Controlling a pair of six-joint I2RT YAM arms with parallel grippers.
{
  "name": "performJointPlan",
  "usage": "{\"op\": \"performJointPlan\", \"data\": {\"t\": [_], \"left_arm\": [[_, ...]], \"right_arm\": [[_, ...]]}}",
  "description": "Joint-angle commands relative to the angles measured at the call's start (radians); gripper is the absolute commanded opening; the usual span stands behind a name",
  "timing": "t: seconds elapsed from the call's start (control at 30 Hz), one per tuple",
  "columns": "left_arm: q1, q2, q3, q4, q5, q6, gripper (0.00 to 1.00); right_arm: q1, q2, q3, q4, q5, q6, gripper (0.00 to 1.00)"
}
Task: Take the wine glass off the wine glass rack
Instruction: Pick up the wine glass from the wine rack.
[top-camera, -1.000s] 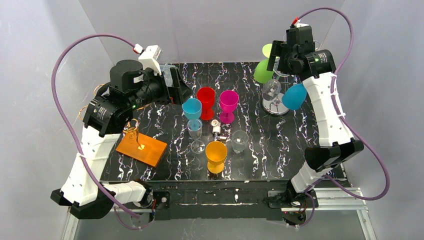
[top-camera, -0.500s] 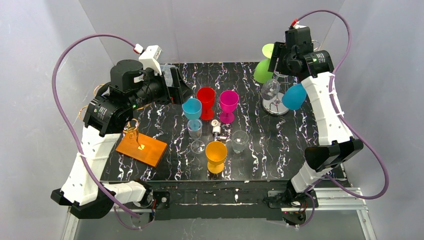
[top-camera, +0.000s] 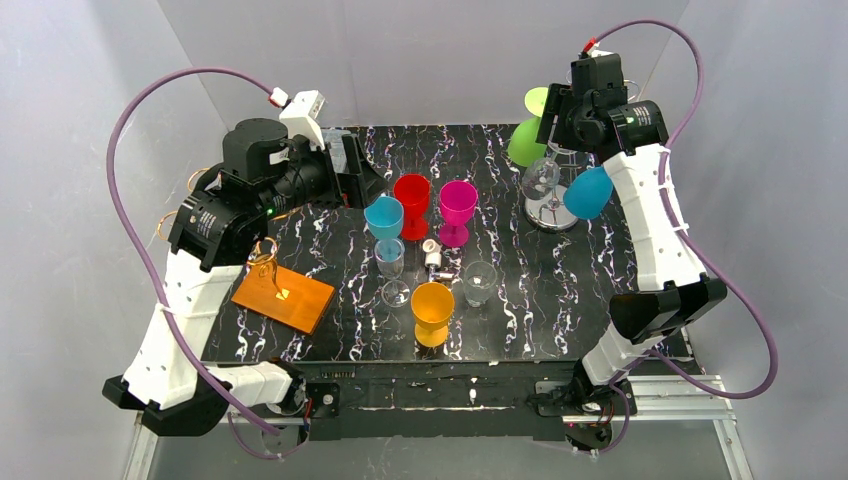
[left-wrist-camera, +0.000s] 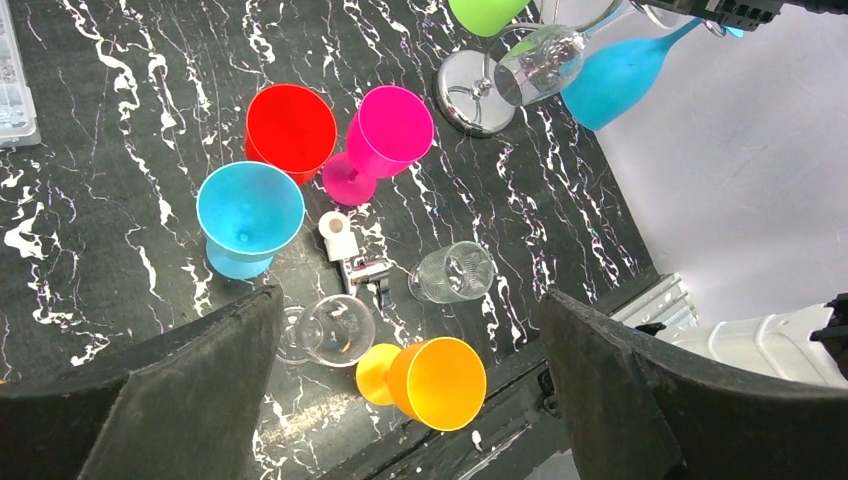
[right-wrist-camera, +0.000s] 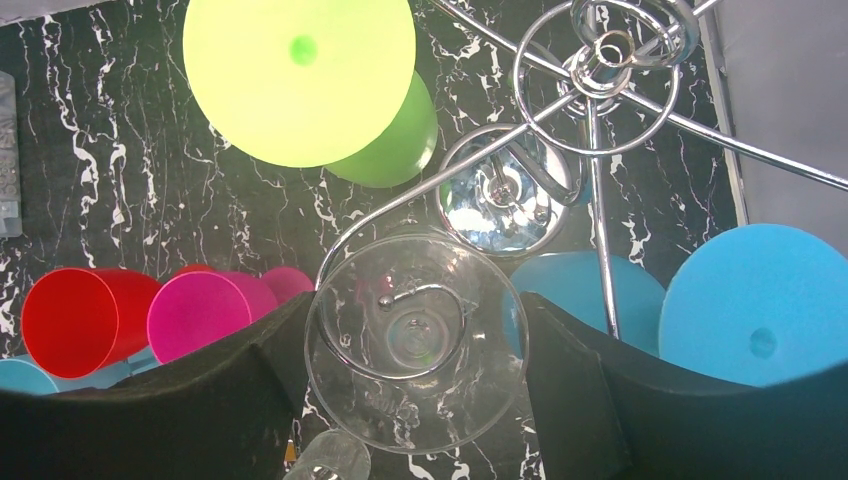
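Note:
The chrome wine glass rack (top-camera: 551, 212) stands at the back right, its hub (right-wrist-camera: 607, 45) seen from above in the right wrist view. A clear wine glass (top-camera: 541, 180) hangs upside down from one curled arm. My right gripper (top-camera: 556, 128) is at the top of the rack, and its fingers (right-wrist-camera: 585, 400) press on both sides of the clear glass's round foot (right-wrist-camera: 415, 340). A green glass (right-wrist-camera: 300, 75) and a blue glass (right-wrist-camera: 770, 300) hang on other arms. My left gripper (left-wrist-camera: 410, 400) hovers wide open over the table's left half, holding nothing.
Upright on the table stand red (top-camera: 412, 195), magenta (top-camera: 457, 205), blue (top-camera: 383, 215) and orange (top-camera: 432, 308) plastic goblets. Two clear glasses (top-camera: 480, 282) and a small white piece (top-camera: 433, 256) are among them. An orange wooden board (top-camera: 284, 296) lies at the left.
My right gripper's jaws have closed in onto the foot of the clear glass on the rack. The left arm has not moved.

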Motion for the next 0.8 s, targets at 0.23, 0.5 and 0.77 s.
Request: {"op": "performJointPlan", "data": {"t": [0.23, 0.5, 0.77], "left_arm": [[-0.003, 0.002, 0.008, 0.006, 0.019, -0.012, 0.98], [-0.003, -0.001, 0.000, 0.007, 0.018, -0.015, 0.98], [-0.003, -0.002, -0.006, 0.009, 0.019, -0.015, 0.98]], "right_arm": [[-0.004, -0.056, 0.054, 0.022, 0.000, -0.005, 0.47], [-0.004, -0.058, 0.077, 0.017, -0.008, -0.006, 0.45], [-0.004, -0.046, 0.111, 0.015, -0.029, -0.008, 0.45]]}}
